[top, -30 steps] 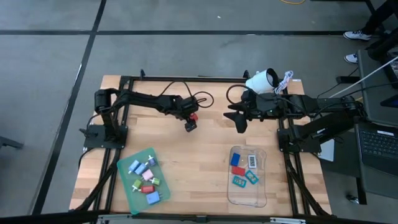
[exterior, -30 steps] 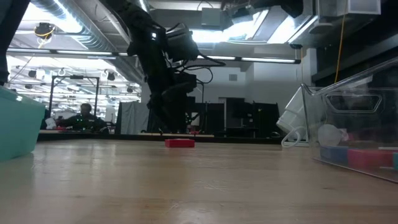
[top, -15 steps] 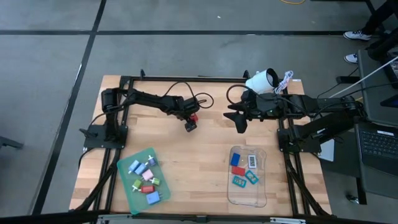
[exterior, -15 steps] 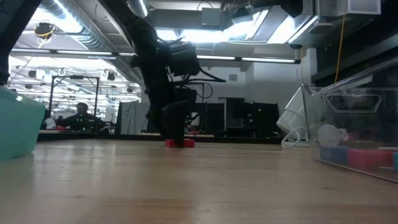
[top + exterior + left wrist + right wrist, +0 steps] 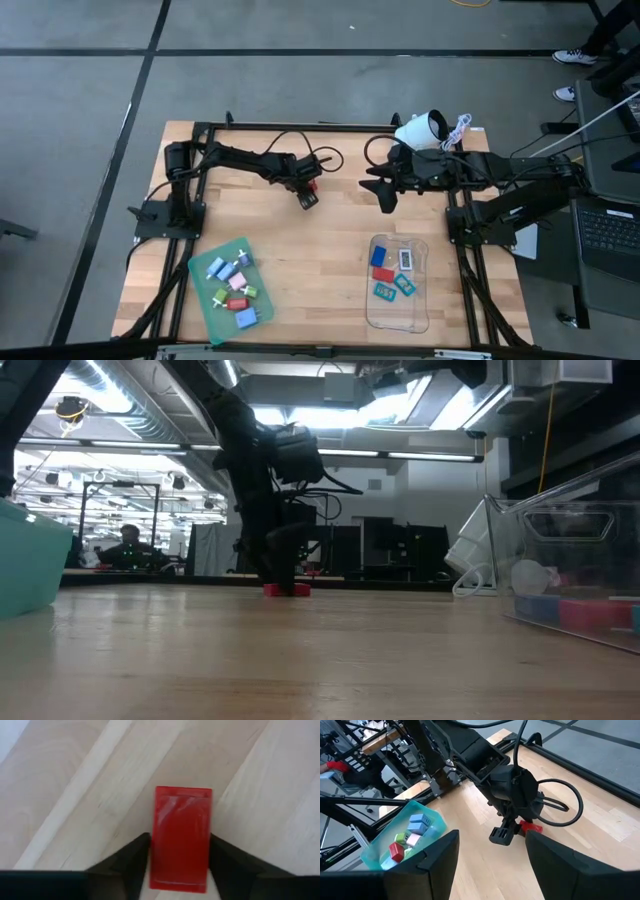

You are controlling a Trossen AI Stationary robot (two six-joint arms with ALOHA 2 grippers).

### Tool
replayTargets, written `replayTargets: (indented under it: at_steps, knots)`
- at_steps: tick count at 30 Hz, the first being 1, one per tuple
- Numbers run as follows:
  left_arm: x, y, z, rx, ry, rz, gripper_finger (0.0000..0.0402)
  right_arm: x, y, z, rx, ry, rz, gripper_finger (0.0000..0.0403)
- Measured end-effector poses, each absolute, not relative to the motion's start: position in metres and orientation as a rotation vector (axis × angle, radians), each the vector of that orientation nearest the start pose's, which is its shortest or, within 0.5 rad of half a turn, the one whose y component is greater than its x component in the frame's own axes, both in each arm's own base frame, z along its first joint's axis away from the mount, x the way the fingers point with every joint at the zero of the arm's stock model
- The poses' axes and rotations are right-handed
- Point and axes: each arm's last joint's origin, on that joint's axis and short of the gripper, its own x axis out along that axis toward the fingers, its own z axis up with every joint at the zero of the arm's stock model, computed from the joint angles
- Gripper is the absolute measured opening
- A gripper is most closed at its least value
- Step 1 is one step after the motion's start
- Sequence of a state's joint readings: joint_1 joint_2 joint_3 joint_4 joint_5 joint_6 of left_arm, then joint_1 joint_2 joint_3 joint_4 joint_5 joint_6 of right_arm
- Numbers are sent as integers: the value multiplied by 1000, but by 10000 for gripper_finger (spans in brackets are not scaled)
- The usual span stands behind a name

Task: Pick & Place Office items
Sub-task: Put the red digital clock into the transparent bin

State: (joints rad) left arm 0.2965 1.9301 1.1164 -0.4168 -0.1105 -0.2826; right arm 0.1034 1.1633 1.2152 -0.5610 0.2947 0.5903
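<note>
A small red rectangular piece (image 5: 181,840) lies flat on the wooden table near its far edge, left of centre (image 5: 313,185). My left gripper (image 5: 307,197) stands low over it with one finger on each long side, and the low view shows it down at table height (image 5: 284,586). My right gripper (image 5: 385,200) hovers open to the right of it, touching nothing. Several coloured pieces lie in the green tray (image 5: 205,292). A few more lie in the clear tray (image 5: 398,312). My left gripper is closing on the red piece by its two long side edges (image 5: 156,855), not yet pinched between the two fingers (image 5: 134,857). The fingers come from above, pointing down, and lie along the piece. The piece lies flat on the table.
A white rounded device (image 5: 421,130) with a cord sits at the far edge behind my right arm. Black cables (image 5: 325,158) loop near my left gripper. Bare wood lies between the two trays. In the low view the clear tray (image 5: 570,560) rises at the right, the teal one (image 5: 28,565) at the left.
My left gripper has come down from just above the red piece to table height, and its fingers now stand around the piece. The red piece has stayed where it was on the table.
</note>
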Motion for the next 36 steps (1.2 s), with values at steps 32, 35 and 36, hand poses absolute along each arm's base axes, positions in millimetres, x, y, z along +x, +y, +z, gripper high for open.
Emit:
replayTargets:
  at_steps: [32, 35, 36]
  knots:
    - [328, 170, 295, -762, 288, -654, 150, 251, 15, 399, 383, 189, -105, 233]
    - [331, 161, 314, -702, 244, -678, 150, 252, 10, 400, 383, 176, -90, 233]
    - [334, 157, 319, -687, 237, -696, 150, 252, 8, 401, 383, 169, -80, 233]
